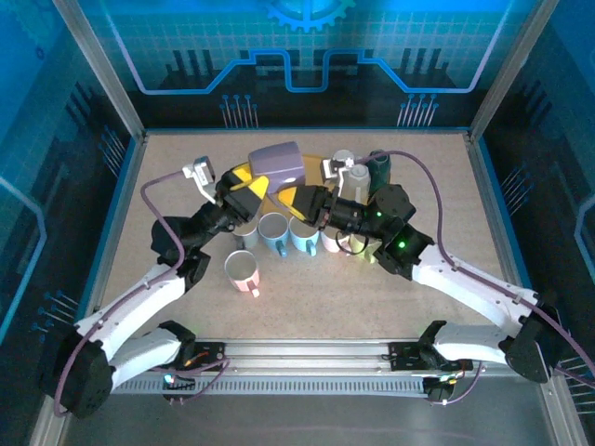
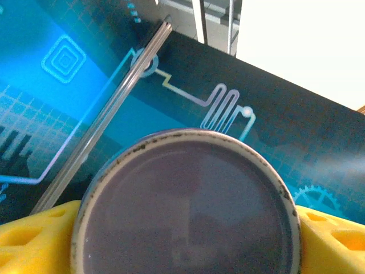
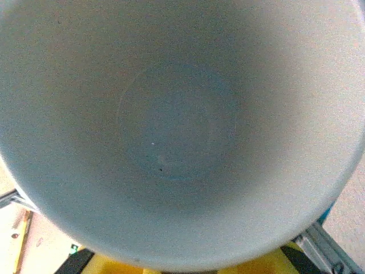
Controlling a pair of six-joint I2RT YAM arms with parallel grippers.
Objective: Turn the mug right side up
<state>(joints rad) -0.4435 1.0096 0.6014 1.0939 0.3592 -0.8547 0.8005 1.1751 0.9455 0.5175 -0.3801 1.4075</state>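
A purple mug [image 1: 278, 164] with a white rim hangs on its side above the back middle of the table, between my two grippers. My left gripper [image 1: 245, 186] is opening around it. In the left wrist view the mug's flat base [image 2: 188, 205] faces the camera, with a yellow finger [image 2: 48, 234] on each side. My right gripper [image 1: 300, 198] sits at the mug's open end. The right wrist camera looks straight into the pale inside of the mug [image 3: 177, 125]. Only yellow finger bits [image 3: 114, 267] peek out under its rim, so their grip is hidden.
Upright mugs stand in a row below the held one: grey [image 1: 244, 232], blue [image 1: 274, 230], light blue [image 1: 304, 234], and pale ones under the right arm [image 1: 337, 244]. A white and pink mug [image 1: 244, 272] stands nearer. A white mug [image 1: 344, 160] and a dark green one [image 1: 380, 167] are behind.
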